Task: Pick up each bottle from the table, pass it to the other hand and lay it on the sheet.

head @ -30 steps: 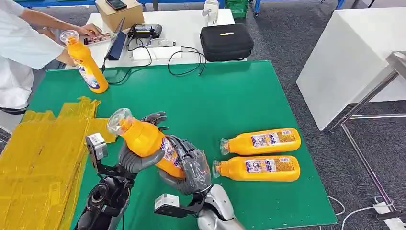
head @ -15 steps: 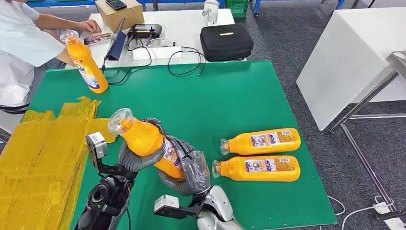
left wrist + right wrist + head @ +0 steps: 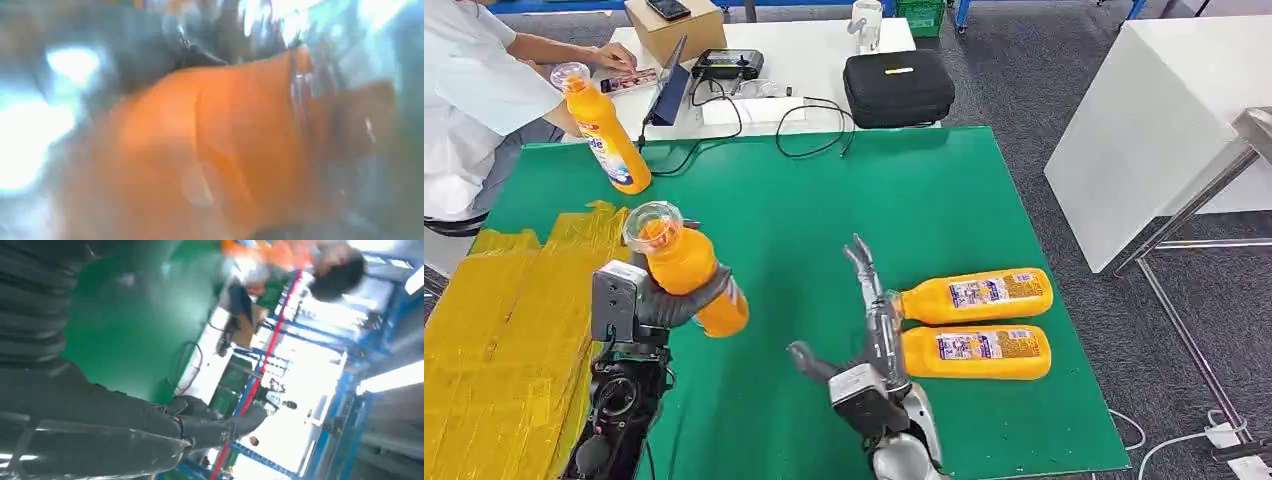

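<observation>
Presently the orange bottle (image 3: 682,268) sits in the left hand (image 3: 667,303), gripped about its body, cap tilted up and away (long axis leaning toward the robot). It hangs above the green mat, just beside the yellow sheet (image 3: 499,330), which lies leftward. Right hand (image 3: 864,330) is spread, holding nothing.

Four orange bottles: one held bottle (image 3: 682,265), one upright bottle (image 3: 606,135), two lying bottles (image 3: 972,294) (image 3: 969,351). One yellow sheet (image 3: 504,340). One black case (image 3: 898,87). One cardboard box (image 3: 674,26).
</observation>
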You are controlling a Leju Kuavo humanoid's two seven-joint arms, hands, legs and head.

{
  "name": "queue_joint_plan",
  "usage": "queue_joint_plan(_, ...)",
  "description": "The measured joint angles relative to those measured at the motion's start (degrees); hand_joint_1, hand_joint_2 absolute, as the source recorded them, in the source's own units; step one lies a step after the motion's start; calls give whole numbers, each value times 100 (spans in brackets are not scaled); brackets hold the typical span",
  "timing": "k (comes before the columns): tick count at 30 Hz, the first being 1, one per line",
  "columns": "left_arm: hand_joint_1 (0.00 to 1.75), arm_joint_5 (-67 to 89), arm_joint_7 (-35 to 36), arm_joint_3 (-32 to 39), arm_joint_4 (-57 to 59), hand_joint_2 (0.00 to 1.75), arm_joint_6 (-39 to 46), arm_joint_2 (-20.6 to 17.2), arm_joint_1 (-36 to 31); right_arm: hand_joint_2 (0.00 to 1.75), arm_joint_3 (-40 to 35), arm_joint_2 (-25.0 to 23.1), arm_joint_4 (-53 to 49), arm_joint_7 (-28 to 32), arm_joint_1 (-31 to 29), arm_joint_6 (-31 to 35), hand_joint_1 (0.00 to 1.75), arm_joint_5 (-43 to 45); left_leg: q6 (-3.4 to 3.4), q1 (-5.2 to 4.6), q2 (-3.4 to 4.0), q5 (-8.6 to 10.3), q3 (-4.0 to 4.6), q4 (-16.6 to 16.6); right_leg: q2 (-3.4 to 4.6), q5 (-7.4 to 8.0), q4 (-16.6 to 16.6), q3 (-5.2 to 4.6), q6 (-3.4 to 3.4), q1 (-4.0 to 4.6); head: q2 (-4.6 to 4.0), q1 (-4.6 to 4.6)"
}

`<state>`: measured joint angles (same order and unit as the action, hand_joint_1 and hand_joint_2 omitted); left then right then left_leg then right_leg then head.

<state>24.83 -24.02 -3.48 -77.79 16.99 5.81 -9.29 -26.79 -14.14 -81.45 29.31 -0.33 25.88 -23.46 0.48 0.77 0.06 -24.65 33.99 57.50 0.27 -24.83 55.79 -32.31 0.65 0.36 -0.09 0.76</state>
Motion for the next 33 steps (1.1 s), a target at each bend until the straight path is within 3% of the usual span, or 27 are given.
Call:
queue_joint_plan(2,175,1280,39,103,0,175,1040,-42,-43,0,306,2,-387,4,118,-39,0,192,0,0,3,0,0,0,1,0,0,0,0,0,0,0)
queue_joint_plan(3,175,2022,166,175,7,175,1514,-101,-86,175,487,2,-575,11,169,-70,0,286,0,-1,3,0,0,0,1,0,0,0,0,-1,0,-2)
queue_joint_plan(6,175,3499,461,352,186,175,2157,-344,-244,175,876,4,-983,57,268,-138,0,515,0,-1,2,0,0,0,1,0,0,2,0,-1,0,0)
queue_joint_plan(12,175,6176,1171,756,904,175,2270,-925,-430,175,1245,52,-1330,140,300,-159,0,757,-2,0,10,2,-6,-1,7,0,1,1,0,0,-2,0)
queue_joint_plan(22,175,6153,1418,752,2178,175,2288,-1449,-559,175,1315,153,-1356,212,294,-37,0,873,-3,1,10,1,-3,-1,7,0,1,-1,0,0,0,0)
queue_joint_plan(33,175,5915,1163,859,3202,175,2303,-1526,-645,175,1293,223,-1324,199,239,-24,0,797,-3,1,7,1,-1,-1,6,0,1,-2,-1,1,0,0)
